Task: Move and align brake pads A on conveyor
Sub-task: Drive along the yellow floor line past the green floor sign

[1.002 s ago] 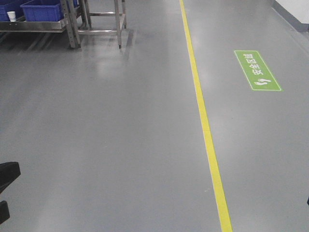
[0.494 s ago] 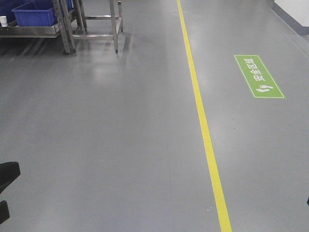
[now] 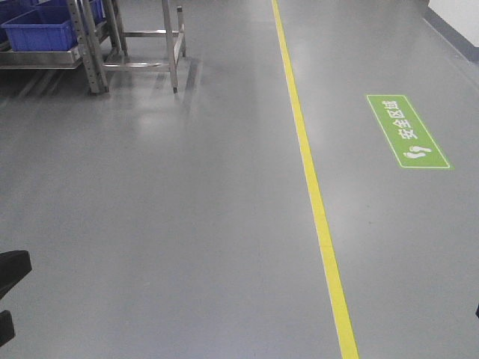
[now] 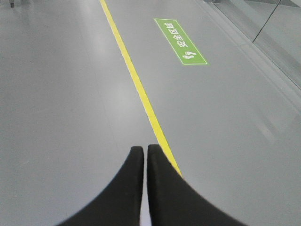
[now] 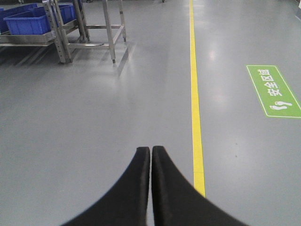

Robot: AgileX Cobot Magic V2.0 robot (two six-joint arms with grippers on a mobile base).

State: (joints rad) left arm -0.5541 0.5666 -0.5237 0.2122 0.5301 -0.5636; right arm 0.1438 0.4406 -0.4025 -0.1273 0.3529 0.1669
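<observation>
The brake pads A and the conveyor are out of view in every frame. My left gripper [image 4: 144,149] is shut and empty, its black fingers held above bare grey floor beside a yellow floor line [image 4: 136,80]. My right gripper [image 5: 151,150] is shut and empty too, above grey floor left of the same yellow line [image 5: 195,94]. In the front view only a black part of the left arm [image 3: 11,273] shows at the lower left edge.
A metal rack [image 3: 90,52] with blue bins [image 3: 41,34] and a steel frame stand [image 3: 168,45] stand at the far left. The yellow line [image 3: 307,179] runs along the floor. A green floor sign [image 3: 408,131] lies right of it.
The view has shifted: the rack and bins slid left and down in the front view, and the green sign moved down and right. The grippers stay shut.
</observation>
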